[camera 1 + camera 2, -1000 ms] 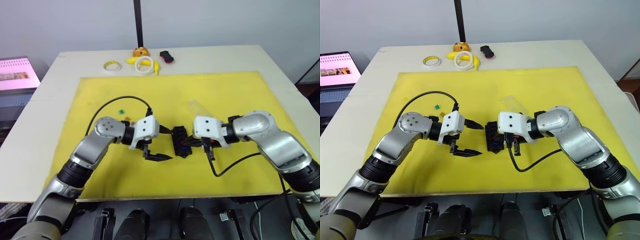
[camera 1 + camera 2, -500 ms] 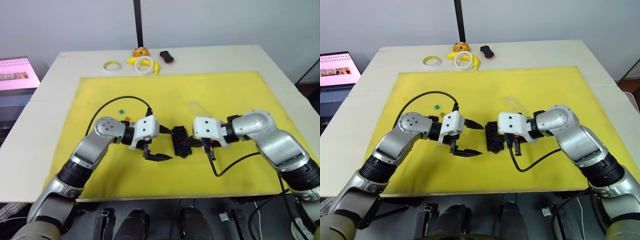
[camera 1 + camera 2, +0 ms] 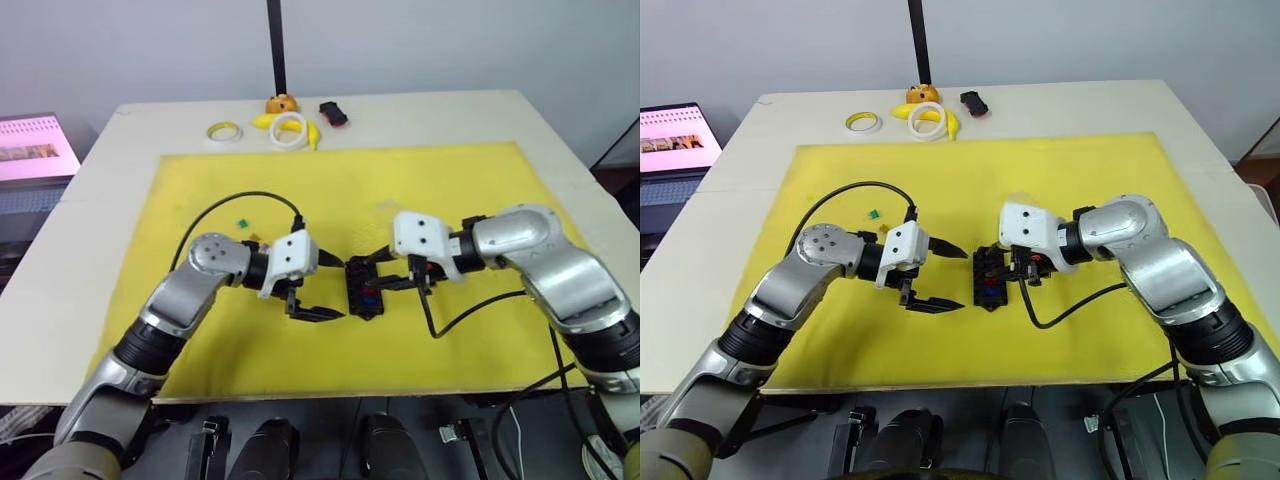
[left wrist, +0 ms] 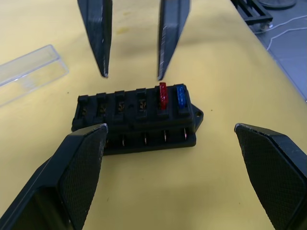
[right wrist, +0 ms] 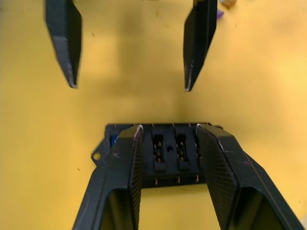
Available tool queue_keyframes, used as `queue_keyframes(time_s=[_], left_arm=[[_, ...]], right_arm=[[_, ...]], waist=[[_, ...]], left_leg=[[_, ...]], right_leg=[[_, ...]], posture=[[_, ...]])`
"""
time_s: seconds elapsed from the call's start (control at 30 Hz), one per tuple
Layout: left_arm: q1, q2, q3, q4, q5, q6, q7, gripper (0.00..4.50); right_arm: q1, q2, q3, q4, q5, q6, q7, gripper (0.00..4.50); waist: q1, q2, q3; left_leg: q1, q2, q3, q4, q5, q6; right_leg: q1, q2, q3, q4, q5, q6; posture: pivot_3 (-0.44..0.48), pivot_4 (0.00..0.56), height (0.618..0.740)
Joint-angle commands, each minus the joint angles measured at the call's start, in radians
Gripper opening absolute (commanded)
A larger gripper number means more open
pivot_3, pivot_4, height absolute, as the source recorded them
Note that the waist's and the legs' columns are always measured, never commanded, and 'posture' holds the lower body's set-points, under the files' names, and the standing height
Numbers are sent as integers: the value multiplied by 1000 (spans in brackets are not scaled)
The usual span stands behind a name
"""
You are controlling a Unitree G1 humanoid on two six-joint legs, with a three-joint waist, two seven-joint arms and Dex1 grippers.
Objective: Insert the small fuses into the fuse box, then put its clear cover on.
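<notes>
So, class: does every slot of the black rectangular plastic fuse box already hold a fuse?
No: the black fuse box holds just a red fuse and a blue fuse.

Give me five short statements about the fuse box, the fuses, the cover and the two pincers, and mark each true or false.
1. A red fuse and a blue fuse sit side by side in the fuse box. True.
2. The cover is on the box. False: it lies on the mat beside it.
3. The left pincer is open. True.
4. The right pincer grips a fuse. False: it is open, with nothing between its fingers.
5. Every slot is filled. False: most are empty.
</notes>
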Motion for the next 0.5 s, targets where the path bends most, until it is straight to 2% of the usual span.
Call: queue_keyframes(time_s=[0.03,0.2,0.3,0.37,0.5], left_arm=[[-7,4,20,-26,-4,-17,0,4500],[3,0,23,-33,-15,-21,-4,4500],[11,1,19,-32,-13,-36,-12,4500],[11,2,15,-27,-8,-49,-16,4500],[4,-3,11,-17,-4,-58,-18,4500]], right_arm=[[24,7,-71,-37,62,8,-8,1933],[133,61,-157,-48,136,-26,-61,1933],[221,95,-188,-52,159,-71,-86,1114],[263,112,-191,-49,157,-98,-103,143],[310,132,-173,-24,127,-140,-143,60]], waist=[[1,0,0],[-1,0,0],[0,0,0],[-1,0,0],[-2,0,0]], left_leg=[[0,0,0,0,0,0],[0,0,0,0,0,0],[0,0,0,0,0,0],[0,0,0,0,0,0],[0,0,0,0,0,0]], right_leg=[[0,0,0,0,0,0],[0,0,0,0,0,0],[0,0,0,0,0,0],[0,0,0,0,0,0],[0,0,0,0,0,0]], posture=[[0,150,740],[0,150,740],[0,150,740],[0,150,740],[0,150,740]])
